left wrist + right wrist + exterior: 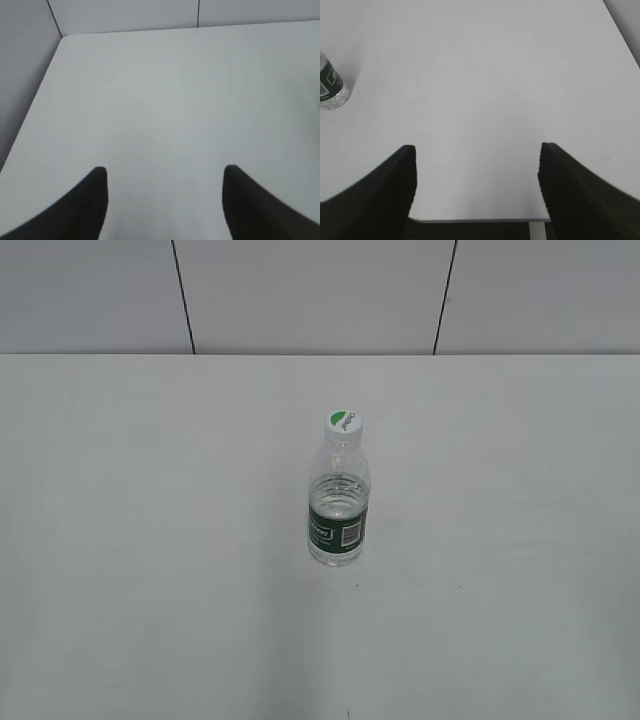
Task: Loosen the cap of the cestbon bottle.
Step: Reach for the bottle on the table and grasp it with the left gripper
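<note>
A bare white surface carries the bottle upright at centre, cap on; left claw and right claw both spread, empty; the bottle sits at the right claw's ten o'clock; best one claw pins the body, the other twists.

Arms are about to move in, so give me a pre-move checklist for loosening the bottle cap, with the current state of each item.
1. Cestbon bottle upright on the table: ok.
2. Cap on the neck: ok; how tight, cannot tell.
3. Left gripper open and empty: ok.
4. Right gripper open and empty: ok.
5. Bottle held steady for twisting: not ok, neither gripper touches it.
6. Bottle visible to wrist cameras: only its base, at the right wrist view's left edge; just a sliver at the left view's right edge.
</note>
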You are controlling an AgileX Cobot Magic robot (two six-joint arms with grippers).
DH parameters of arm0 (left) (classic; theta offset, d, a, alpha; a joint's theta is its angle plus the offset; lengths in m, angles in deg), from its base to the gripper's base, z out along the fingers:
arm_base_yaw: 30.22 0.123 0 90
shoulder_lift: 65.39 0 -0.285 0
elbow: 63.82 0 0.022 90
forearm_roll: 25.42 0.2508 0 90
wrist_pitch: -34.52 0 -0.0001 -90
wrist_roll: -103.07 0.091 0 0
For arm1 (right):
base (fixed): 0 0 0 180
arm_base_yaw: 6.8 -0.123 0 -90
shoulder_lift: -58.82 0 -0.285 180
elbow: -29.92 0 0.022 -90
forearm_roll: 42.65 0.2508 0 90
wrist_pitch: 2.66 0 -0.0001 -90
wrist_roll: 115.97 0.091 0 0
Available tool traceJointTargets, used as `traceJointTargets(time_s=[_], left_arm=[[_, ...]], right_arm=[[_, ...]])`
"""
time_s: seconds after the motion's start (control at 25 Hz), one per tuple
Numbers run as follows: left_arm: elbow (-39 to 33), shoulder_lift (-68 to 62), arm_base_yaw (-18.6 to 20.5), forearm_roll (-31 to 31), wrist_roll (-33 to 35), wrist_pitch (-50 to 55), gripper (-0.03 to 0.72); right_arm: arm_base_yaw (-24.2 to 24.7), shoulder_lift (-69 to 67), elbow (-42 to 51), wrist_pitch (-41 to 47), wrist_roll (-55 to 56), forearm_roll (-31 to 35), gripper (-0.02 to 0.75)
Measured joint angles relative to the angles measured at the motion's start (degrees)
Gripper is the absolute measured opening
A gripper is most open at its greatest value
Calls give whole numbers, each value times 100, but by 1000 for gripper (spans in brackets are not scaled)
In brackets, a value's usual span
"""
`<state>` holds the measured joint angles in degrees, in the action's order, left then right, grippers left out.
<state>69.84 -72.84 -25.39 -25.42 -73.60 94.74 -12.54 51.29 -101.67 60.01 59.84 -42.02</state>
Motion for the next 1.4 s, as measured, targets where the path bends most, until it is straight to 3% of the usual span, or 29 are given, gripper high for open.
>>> traceJointTargets(time_s=[0.36,1.2,1.4], left_arm=[[0,0,-374,0,0,0,436],[0,0,-388,0,0,0,436],[0,0,-388,281,0,-22,436]], right_arm=[[0,0,0,0,0,0,582],[0,0,0,0,0,0,582],[0,0,0,0,0,0,582]])
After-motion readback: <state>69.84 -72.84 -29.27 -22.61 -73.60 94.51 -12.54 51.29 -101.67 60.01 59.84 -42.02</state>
